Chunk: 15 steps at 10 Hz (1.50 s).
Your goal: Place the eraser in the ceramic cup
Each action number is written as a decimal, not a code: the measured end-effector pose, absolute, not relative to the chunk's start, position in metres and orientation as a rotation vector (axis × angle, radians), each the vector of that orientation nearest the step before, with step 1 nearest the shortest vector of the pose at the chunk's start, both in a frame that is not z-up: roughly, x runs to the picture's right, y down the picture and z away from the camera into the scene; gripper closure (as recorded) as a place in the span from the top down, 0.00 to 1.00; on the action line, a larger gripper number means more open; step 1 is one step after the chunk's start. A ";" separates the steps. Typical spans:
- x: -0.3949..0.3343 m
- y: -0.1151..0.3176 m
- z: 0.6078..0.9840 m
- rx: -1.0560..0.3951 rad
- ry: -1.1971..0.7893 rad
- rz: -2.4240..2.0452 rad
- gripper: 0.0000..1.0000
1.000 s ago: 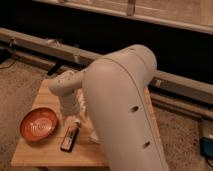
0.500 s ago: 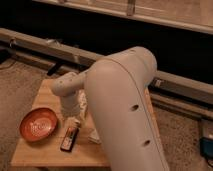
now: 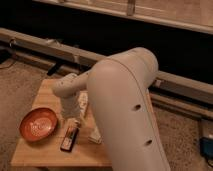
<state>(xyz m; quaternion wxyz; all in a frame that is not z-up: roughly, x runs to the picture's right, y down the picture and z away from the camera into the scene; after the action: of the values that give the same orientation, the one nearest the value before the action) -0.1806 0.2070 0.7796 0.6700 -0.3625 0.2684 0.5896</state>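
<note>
The eraser (image 3: 69, 138), a small dark bar with an orange-red patch, lies flat on the wooden table (image 3: 35, 152) near its front edge. My gripper (image 3: 73, 119) hangs just above the eraser's far end, pointing down from the white wrist, open and holding nothing. My bulky white arm covers the table's right half. The ceramic cup is hidden from this view.
A wide orange-red bowl (image 3: 38, 124) sits at the table's left, close to the eraser. A white tube-like object (image 3: 83, 103) lies behind the gripper, and a pale block (image 3: 95, 135) sits to the eraser's right. Carpeted floor surrounds the table, and a metal rail runs behind it.
</note>
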 end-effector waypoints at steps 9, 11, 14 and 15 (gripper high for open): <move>-0.207 0.245 0.786 -0.860 0.606 1.277 0.70; -0.208 0.250 0.791 -0.855 0.627 1.268 0.70; -0.207 0.254 0.801 -0.848 0.661 1.277 0.70; -0.205 0.255 0.803 -0.846 0.669 1.281 0.70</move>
<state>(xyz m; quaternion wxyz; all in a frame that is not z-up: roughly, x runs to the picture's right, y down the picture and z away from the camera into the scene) -0.2052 0.2547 0.8035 0.6695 -0.3752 0.2969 0.5682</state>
